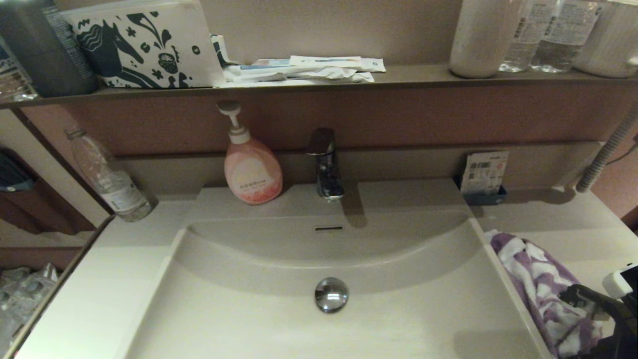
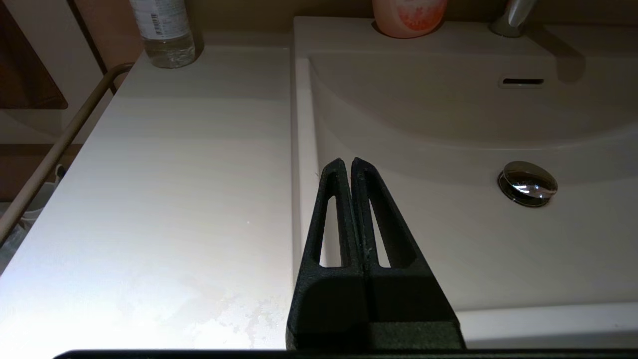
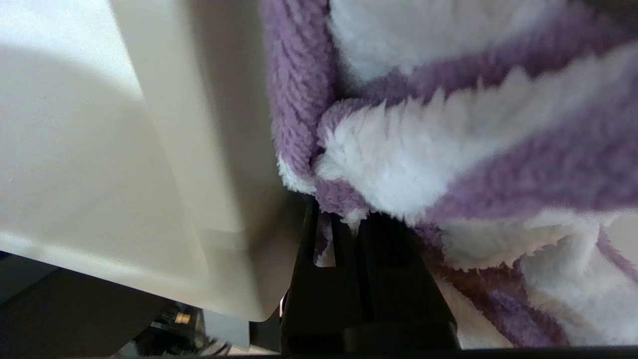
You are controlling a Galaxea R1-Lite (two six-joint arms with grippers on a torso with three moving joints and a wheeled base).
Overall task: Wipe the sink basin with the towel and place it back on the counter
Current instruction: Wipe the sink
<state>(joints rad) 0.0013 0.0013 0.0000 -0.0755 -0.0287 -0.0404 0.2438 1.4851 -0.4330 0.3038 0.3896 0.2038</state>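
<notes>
The towel (image 1: 541, 286) is lying bunched on the desk (image 1: 558, 219) just right of the sink basin (image 1: 279, 324), where the right tool (image 3: 349, 224) is pinching its folds. The left tool (image 2: 347, 167) is hovering closed and empty over the basin's left rim.

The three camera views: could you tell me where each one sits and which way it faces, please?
Head view: high, facing forward and down on the sink basin; right gripper at the towel.
Left wrist view: over the counter beside the basin; left gripper shut.
Right wrist view: against the towel.
Head and left wrist views share the drain plug.
</notes>
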